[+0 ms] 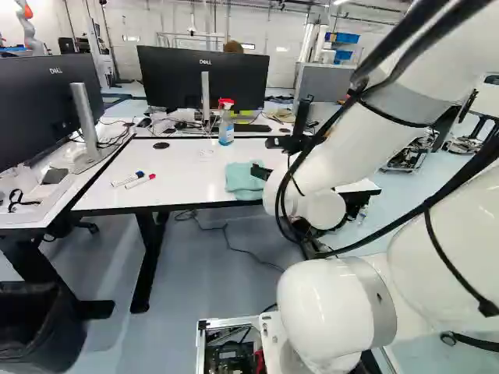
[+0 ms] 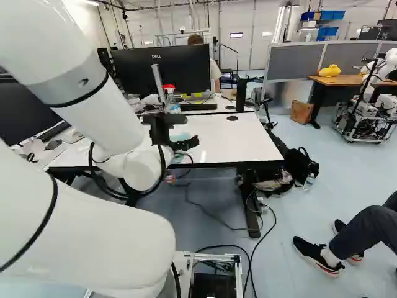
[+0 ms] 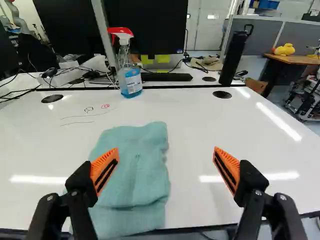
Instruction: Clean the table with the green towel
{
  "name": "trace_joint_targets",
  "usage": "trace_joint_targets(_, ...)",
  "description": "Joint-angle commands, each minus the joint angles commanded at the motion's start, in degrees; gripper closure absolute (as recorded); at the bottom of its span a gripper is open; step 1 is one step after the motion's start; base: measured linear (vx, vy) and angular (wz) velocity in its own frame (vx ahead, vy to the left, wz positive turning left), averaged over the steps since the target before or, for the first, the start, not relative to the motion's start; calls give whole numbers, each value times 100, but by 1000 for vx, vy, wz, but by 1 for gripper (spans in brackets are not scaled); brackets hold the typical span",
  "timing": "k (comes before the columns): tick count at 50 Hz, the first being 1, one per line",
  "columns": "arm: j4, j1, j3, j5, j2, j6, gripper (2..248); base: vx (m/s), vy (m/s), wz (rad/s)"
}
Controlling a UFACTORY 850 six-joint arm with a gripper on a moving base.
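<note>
The green towel [image 3: 131, 175] is lying on the white tabletop [image 3: 195, 125] at about the middle of its near edge, a crumpled, layered piece whose lower end is reaching that edge. The black gripper [image 2: 186, 144] is hovering around this part of the tabletop, and its fingers [image 3: 107, 167] are standing wide apart, gripping nothing. The left one is overlapping the towel in the wrist view, though whether it is touching the cloth I cannot tell; the right one is standing off to the towel's other side.

Beyond the towel, toward the far edge, thin marker lines [image 3: 84, 119] are running beside two small doodles, one dark and one red. A spray bottle [image 3: 129, 75] with a red and white head and blue liquid is standing upright at the far edge. Near the left part of the near edge, a blue-capped marker [image 1: 128, 179] and a red-capped marker [image 1: 140, 181] are lying side by side. Round black cable covers [image 3: 222, 94] are sitting close to the far corners.

Past the far edge, another desk is carrying a black monitor [image 1: 204, 74] and a keyboard [image 3: 166, 77]. A yellow duck [image 2: 329, 71] is sitting on a wooden table [image 2: 338, 81], with another robot [image 2: 378, 93] standing beside it.
</note>
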Motion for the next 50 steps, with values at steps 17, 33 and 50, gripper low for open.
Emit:
trace_joint_targets(17,0,130,-467,0,-258,0,3,0,0,0)
trace_joint_targets(33,0,418,-832,0,-573,0,3,0,0,0)
trace_joint_targets(50,0,725,-1212,-212,-985,0,3,0,0,0)
